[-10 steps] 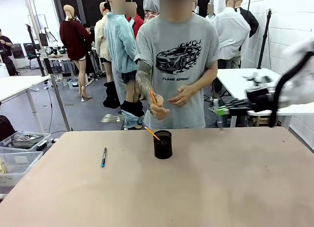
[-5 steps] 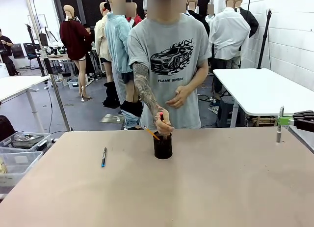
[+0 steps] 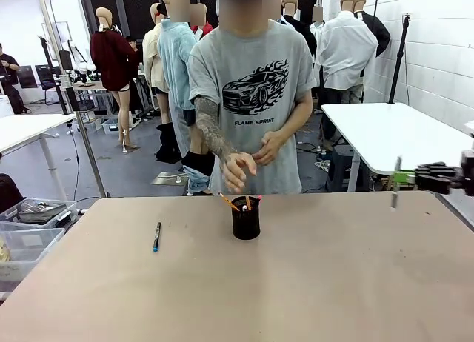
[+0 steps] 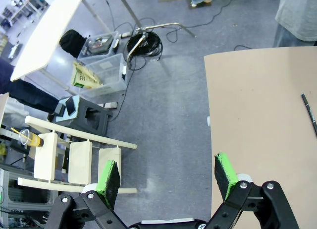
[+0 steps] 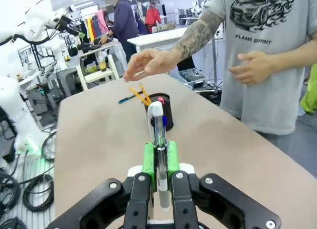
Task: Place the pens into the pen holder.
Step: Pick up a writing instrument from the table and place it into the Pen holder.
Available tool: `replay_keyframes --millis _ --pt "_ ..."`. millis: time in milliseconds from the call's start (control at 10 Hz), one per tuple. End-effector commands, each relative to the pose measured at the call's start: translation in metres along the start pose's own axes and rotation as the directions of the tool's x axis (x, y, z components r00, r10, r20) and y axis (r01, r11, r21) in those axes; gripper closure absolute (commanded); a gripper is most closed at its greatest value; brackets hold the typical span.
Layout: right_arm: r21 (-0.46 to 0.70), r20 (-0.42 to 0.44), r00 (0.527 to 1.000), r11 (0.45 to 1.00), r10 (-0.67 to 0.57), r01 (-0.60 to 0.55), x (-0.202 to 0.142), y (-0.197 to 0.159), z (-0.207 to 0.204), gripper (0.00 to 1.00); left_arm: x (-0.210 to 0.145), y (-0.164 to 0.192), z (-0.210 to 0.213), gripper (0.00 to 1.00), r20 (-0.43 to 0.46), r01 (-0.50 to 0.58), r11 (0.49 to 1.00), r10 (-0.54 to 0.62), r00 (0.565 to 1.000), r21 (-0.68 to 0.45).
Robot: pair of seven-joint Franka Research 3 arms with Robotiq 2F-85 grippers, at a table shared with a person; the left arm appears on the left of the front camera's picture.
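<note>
several pens [image 3: 229, 202] standing in pen holder [image 3: 245, 222] mid-frame; blue-ended pen [image 3: 156, 237] lying left, waiting; right gripper [image 3: 400, 178] pinching silver-white pen [image 3: 394, 198] at right edge; person's hand [image 3: 237, 168] hovering spread.

A tan worktop [image 3: 333, 283] spans the front view. Behind its far edge stands a person in a grey T-shirt [image 3: 255, 57] with a black car print. A white table [image 3: 385, 131] stands at the right and clear plastic bins [image 3: 29, 242] sit on the floor at the left. In the left wrist view, the grey floor [image 4: 168, 105] carries a coil of black cables [image 4: 143, 43] beside the bins, and a pale wooden chair [image 4: 74, 162] nearer.
</note>
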State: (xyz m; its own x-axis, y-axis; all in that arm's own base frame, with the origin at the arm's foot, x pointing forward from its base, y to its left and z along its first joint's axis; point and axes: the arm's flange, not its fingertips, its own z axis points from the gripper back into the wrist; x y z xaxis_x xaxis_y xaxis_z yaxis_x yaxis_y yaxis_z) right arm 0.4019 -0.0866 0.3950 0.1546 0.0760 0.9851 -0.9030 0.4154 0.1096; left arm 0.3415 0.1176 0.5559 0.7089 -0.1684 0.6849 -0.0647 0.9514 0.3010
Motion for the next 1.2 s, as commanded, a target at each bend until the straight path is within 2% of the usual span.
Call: replay_keyframes --millis 0,500,700,900,1100 --pt "-0.039 -0.020 0.998 0.998 0.055 -0.056 0.027 -0.003 -0.059 1.00 0.000 -0.001 0.000 0.00 -0.002 0.000 1.000 0.000 1.000 0.007" --pt "0.057 -0.023 0.996 0.995 0.083 -0.082 0.076 -0.034 -0.214 1.00 0.000 -0.001 0.000 0.00 -0.002 0.000 1.000 0.000 1.000 0.007" --pt "0.133 -0.039 0.996 0.989 0.074 -0.068 0.078 -0.049 -0.270 1.00 0.000 -0.001 0.000 0.00 -0.002 0.000 1.000 0.000 1.000 0.007" --pt "0.215 -0.042 0.998 0.976 0.041 -0.032 0.073 -0.050 -0.303 1.00 0.000 -0.001 0.000 0.00 -0.002 0.000 1.000 0.000 1.000 0.007" --pt "0.237 -0.065 0.998 0.971 0.018 -0.002 0.058 -0.048 -0.325 1.00 0.000 -0.001 0.000 0.00 -0.002 0.000 1.000 0.000 1.000 0.007"
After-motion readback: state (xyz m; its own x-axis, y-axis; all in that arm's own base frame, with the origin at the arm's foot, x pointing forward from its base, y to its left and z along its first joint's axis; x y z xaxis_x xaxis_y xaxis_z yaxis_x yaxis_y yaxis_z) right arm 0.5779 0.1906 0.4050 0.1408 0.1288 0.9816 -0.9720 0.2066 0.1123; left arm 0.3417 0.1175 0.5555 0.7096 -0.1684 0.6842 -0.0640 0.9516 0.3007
